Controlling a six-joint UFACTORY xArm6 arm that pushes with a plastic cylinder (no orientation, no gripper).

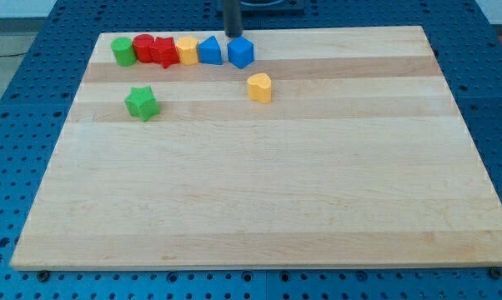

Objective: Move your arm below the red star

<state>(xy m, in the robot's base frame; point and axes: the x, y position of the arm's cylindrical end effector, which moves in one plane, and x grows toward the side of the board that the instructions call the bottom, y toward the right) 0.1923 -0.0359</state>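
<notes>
The red star (164, 52) sits in the row along the tabletop's (259, 192) top edge, wedged between a red block (143, 47) and a yellow block (187, 50), its points hard to make out. My tip (233, 36), a plain rod holding nothing, stands just behind the blue cube (241, 52).

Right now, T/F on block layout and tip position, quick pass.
1. My tip sits at the view's top, just behind the blue cube. True.
2. The red star lies in the top row, between the red cylinder and a yellow block. True.
3. The green star is in the top row. False: it lies alone below that row.
4. My tip is already below the red star. False: it is right of it, near the board's top edge.
</notes>
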